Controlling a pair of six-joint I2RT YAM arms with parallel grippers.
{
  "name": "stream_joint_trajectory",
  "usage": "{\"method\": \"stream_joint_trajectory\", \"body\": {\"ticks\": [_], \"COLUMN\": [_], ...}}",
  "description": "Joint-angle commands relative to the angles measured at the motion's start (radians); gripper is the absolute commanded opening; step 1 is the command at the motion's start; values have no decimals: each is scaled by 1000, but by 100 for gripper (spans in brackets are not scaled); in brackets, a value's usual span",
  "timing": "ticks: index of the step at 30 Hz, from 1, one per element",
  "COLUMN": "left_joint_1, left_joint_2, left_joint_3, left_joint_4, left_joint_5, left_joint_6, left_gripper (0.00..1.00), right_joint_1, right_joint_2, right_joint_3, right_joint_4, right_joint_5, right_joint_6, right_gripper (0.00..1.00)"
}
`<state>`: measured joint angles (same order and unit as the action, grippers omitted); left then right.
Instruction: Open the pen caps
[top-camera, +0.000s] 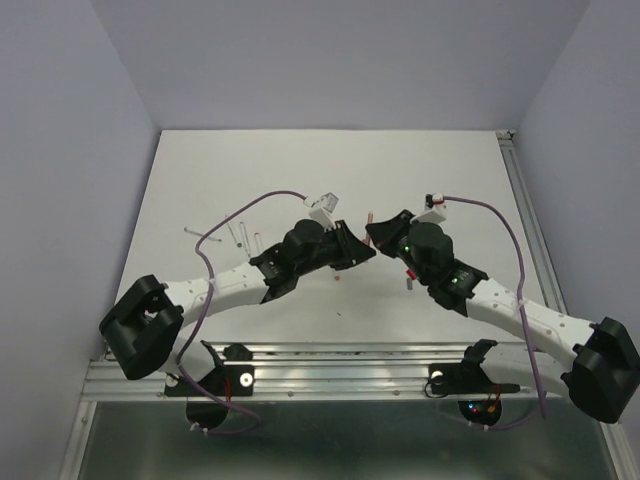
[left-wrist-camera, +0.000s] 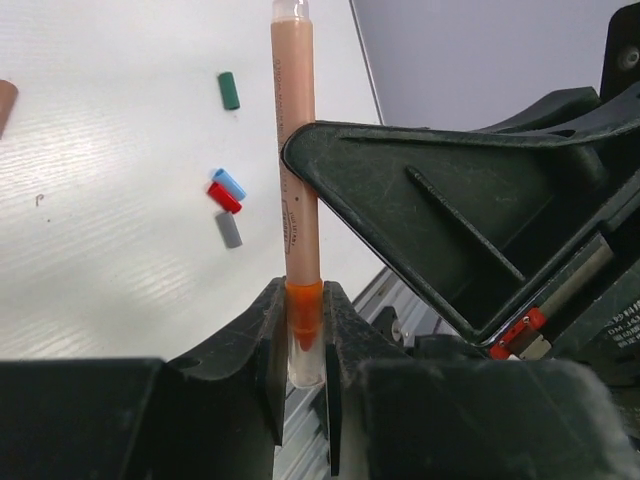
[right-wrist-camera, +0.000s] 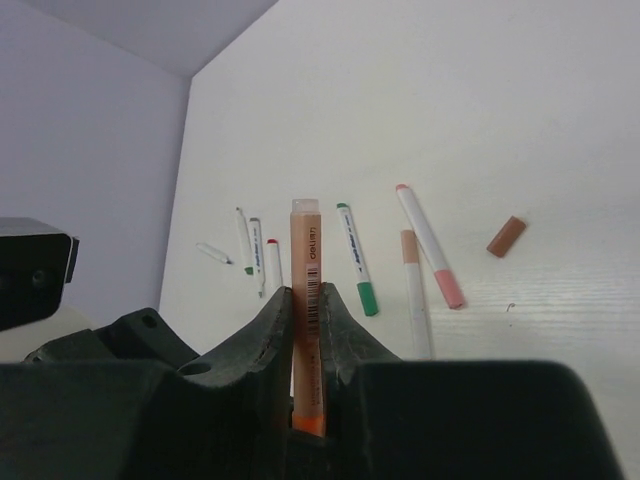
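Observation:
Both grippers hold one peach-orange pen (left-wrist-camera: 297, 150) between them above the table's middle. My left gripper (left-wrist-camera: 303, 335) is shut on its end, where a clear cap (left-wrist-camera: 305, 360) covers an orange tip. My right gripper (right-wrist-camera: 307, 300) is shut on the barrel (right-wrist-camera: 305, 250); its fingers (left-wrist-camera: 330, 150) show beside the pen in the left wrist view. In the top view the left gripper (top-camera: 357, 250) and right gripper (top-camera: 378, 232) meet tip to tip. Loose caps lie on the table: green (left-wrist-camera: 229, 90), blue (left-wrist-camera: 230, 183), red (left-wrist-camera: 224, 198), grey (left-wrist-camera: 229, 230) and brown (right-wrist-camera: 506, 237).
Several pens lie on the white table (top-camera: 300, 170) beyond the grippers: a green-capped one (right-wrist-camera: 356, 260), a pink-capped one (right-wrist-camera: 430, 245), a peach-and-white one (right-wrist-camera: 414, 295), a red-tipped one (right-wrist-camera: 272, 262) and thin ones (right-wrist-camera: 247, 245). Walls close the left, back and right sides.

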<state>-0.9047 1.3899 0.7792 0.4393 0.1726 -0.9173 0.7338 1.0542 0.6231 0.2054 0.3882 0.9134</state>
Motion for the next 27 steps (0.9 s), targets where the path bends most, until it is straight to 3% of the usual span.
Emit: {"method": "stream_joint_trajectory", "body": {"ticks": [1, 9, 13, 17, 21, 25, 27], "left_joint_1": [-154, -214, -217, -206, -156, -97, -97], "left_joint_2": [-64, -149, -157, -155, -177, -89, 27], "left_joint_3": [-75, -161, -160, -65, -14, 40, 92], "left_joint_4": [-34, -34, -34, -224, -332, -341, -349], "left_joint_5": [220, 186, 171, 70, -48, -74, -70], "left_joint_6": [-49, -106, -92, -12, 24, 38, 67], "left_gripper": [0, 0, 0, 0, 0, 0, 0], "right_joint_1": [-71, -117, -123, -123, -122, -123, -123], "right_joint_2": [62, 84, 79, 84, 32, -17, -43], "right_joint_3": [135, 181, 190, 199, 152, 176, 179], "right_joint_4": [100, 91, 94, 36, -3, -138, -193], "right_joint_5": [370, 374, 293, 141, 100, 142, 146], "right_joint_6": [-88, -122, -149, -225, -278, -269, -262], "right_gripper": [1, 1, 1, 1, 1, 1, 1]}}
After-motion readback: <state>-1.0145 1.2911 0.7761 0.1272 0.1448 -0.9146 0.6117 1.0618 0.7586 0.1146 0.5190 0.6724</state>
